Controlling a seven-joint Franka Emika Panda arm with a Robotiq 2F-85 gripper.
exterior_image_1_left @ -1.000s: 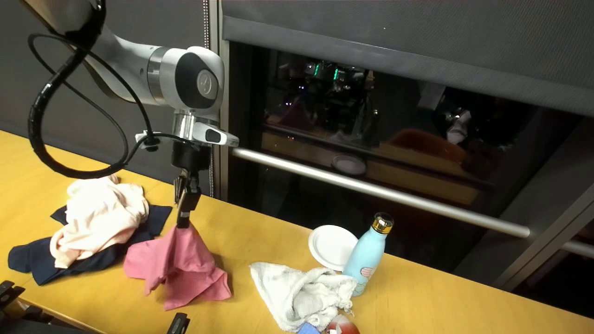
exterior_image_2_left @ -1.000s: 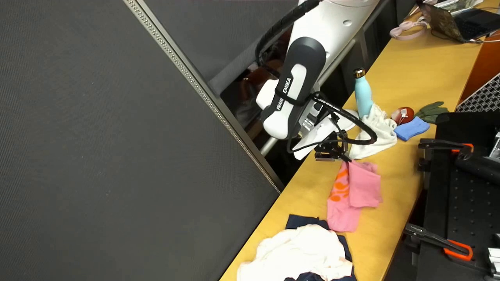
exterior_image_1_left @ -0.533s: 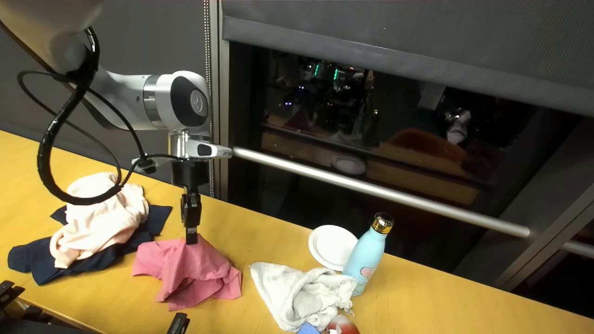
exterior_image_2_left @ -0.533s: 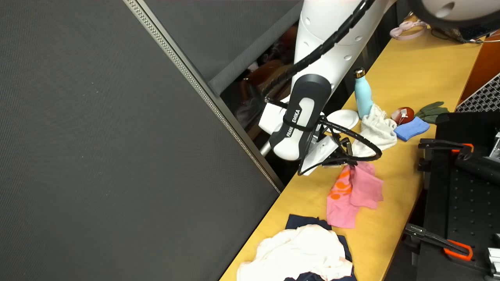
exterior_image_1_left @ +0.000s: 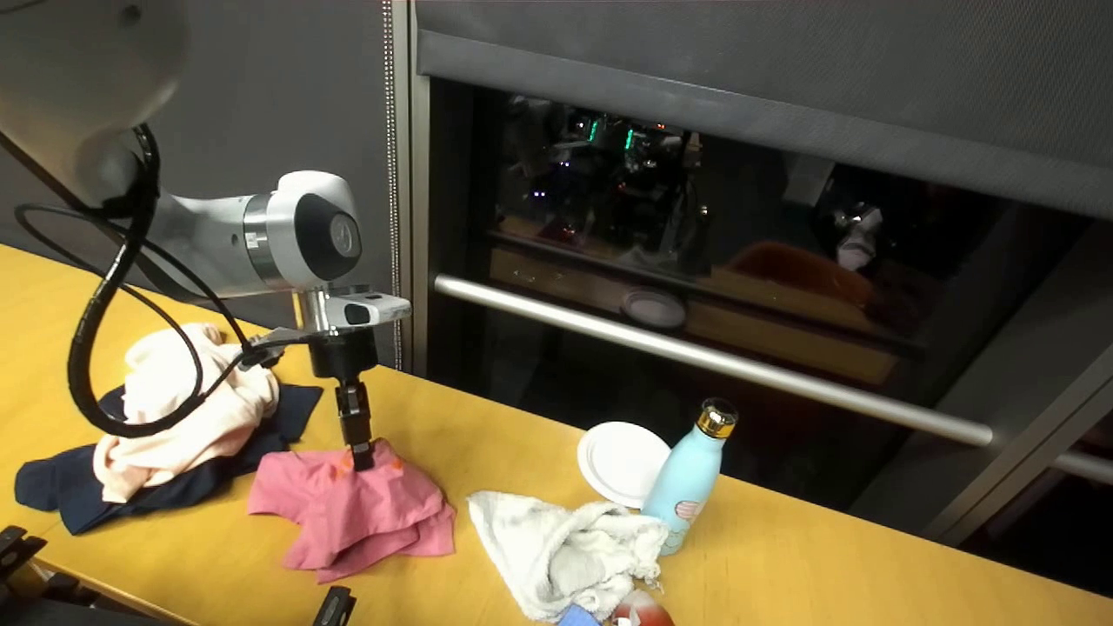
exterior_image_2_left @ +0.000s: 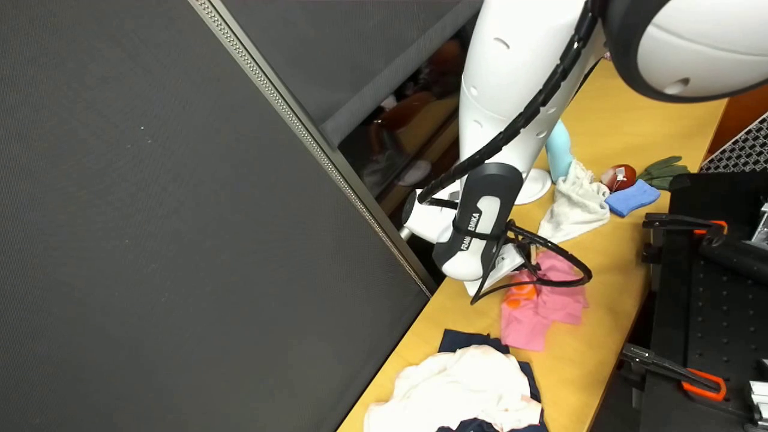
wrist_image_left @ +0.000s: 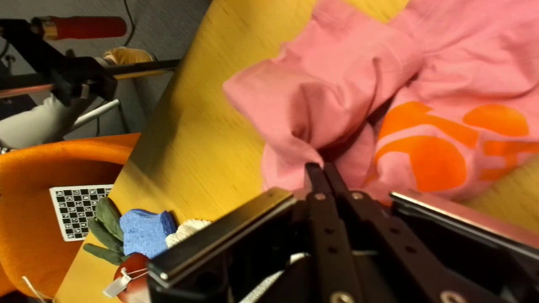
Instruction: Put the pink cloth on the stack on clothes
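Observation:
The pink cloth with orange print lies crumpled on the table; it also shows in the wrist view and in an exterior view. My gripper points down at the cloth's upper part. In the wrist view the gripper has its fingertips together with a fold of the cloth pinched between them. Most of the cloth rests on the table. The stack of clothes is a cream garment on a navy garment, beside the pink cloth. The arm hides the gripper's tips in an exterior view.
A whitish towel, a light blue bottle and a white plate stand on the cloth's other side. A blue cloth, a red round object and green items lie beyond. Clamps sit along the table edge.
My gripper has moved down toward the table and slightly away from the stack. The pink cloth, earlier pulled up in a peak, has sunk lower and shifted slightly away from the stack.

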